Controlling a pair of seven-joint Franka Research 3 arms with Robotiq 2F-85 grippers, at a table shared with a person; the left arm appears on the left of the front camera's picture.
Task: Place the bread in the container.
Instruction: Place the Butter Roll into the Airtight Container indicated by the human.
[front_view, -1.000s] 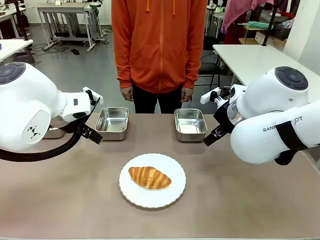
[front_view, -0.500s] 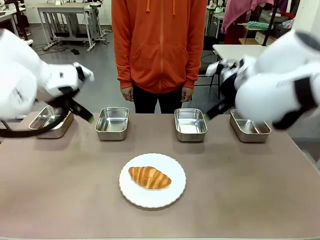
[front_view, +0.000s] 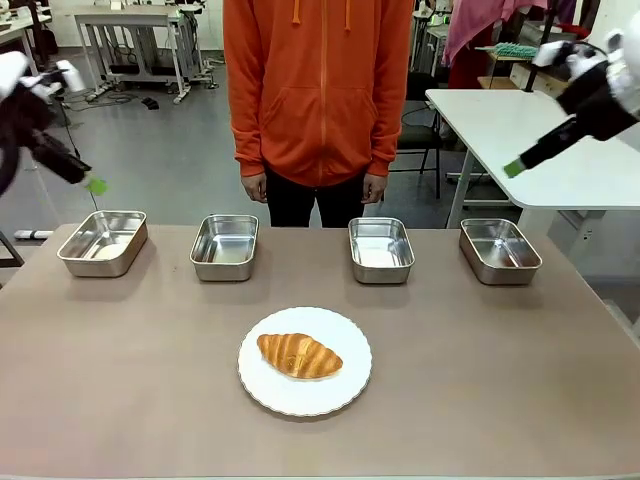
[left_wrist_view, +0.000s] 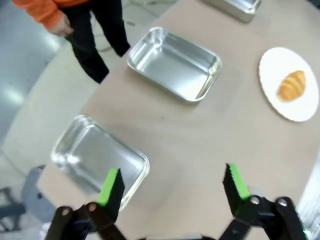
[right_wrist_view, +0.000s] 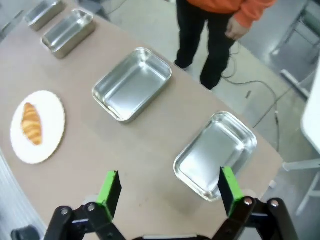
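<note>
Steel is what we meet first from the front: four shiny pans in a row on the brown table (front_view: 140, 400), the left-end pan (front_view: 103, 242), inner-left pan (front_view: 225, 246), inner-right pan (front_view: 381, 249) and right-end pan (front_view: 500, 250). They sit at 10, 11, 1 and 2 o'clock from the white plate (front_view: 300, 398) at mid-table. The croissant (front_view: 300, 355) lies on that plate, outside every pan. A person in an orange hoodie (front_view: 318, 90) stands at 12 o'clock beyond the table. The left gripper (front_view: 95, 183) hangs high at 10 o'clock, above the left-end pan, and the right gripper (front_view: 515, 168) hangs high at 2 o'clock. From here we cannot tell how either pincer stands. Through the left wrist camera we see the left pincer's green pads (left_wrist_view: 111, 184) wide apart with nothing between them. The left-end pan lies at 8 o'clock, the inner-left pan at 12, and the croissant on its plate at 2. Through the right wrist camera we see the right pincer's pads (right_wrist_view: 227, 182) likewise spread and empty. The right-end pan is at 4 o'clock, the inner-right pan at 11, and the croissant on its plate at 9.
</note>
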